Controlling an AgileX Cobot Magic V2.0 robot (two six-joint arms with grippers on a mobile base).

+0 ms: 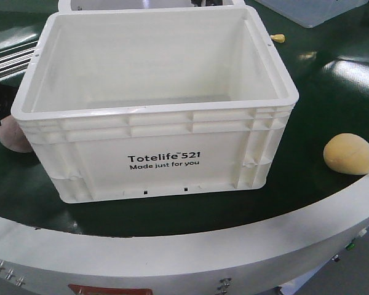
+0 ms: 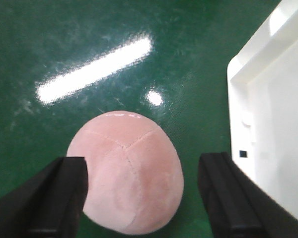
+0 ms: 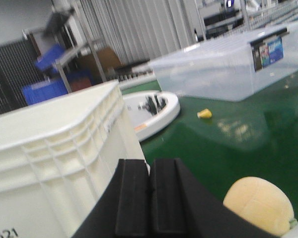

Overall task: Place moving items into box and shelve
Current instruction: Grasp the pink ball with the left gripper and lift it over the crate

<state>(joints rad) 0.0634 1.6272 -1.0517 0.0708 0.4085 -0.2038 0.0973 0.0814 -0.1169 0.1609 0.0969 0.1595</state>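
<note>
The box, a large white crate printed "Totelife 521", stands empty in the middle of the green surface. A pinkish-beige moving item lies on the green by the box's left side, half hidden behind the box corner in the front view. My left gripper is open and low over it, one black finger on each side. The pale yellow moving item lies to the right of the box. My right gripper is shut and empty, raised and pointing level.
A clear plastic bin stands at the far right, with a small yellow scrap in front of it. A white round unit sits behind the box. The white curved table rim runs along the front. Blue bins are on racks beyond.
</note>
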